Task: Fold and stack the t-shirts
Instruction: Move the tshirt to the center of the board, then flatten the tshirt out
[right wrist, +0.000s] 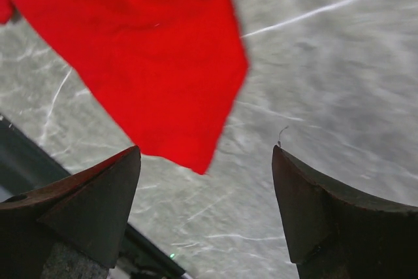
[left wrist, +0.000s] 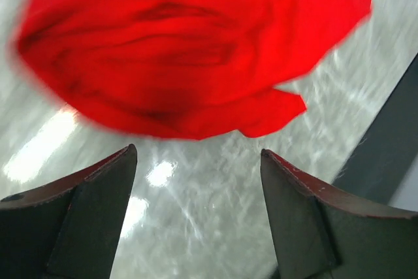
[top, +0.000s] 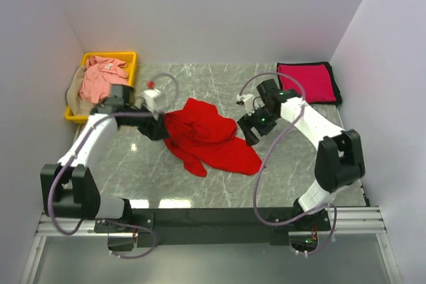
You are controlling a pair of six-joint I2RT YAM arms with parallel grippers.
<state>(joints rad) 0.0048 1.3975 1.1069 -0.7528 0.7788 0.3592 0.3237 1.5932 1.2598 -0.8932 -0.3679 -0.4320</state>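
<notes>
Cloth in a loose, wrinkled heap held the middle of the grey veined table (top: 200,187): the bright red t-shirt (top: 210,139), unfolded, with a flap trailing toward 5 o'clock. The left gripper (top: 160,128) stood at the shirt's 9 o'clock edge and the right gripper (top: 249,128) at its 3 o'clock edge, both spread wide and holding nothing. From overhead the left one overlapped the cloth, and contact could not be judged there. At 10 o'clock a yellow plastic bin (top: 126,56) sat against the wall with the salmon pink t-shirt (top: 101,76) bunched inside and the tan t-shirt (top: 74,94) slumped over its left rim, close behind the left arm's wrist. At 2 o'clock the crimson-magenta t-shirt (top: 307,82) lay flat as a neat, dark-edged rectangle, well apart from the red heap. Only the overhead view took in the bin and the folded shirt. The left wrist camera showed dark wedge-shaped fingers (left wrist: 85,207) parted over glossy stone, the red folds blurred just beyond their tips. The right wrist camera showed its fingers (right wrist: 339,213) likewise parted, a pointed corner of smooth red fabric hanging toward the gap at 12 o'clock, bare stone on the right.
</notes>
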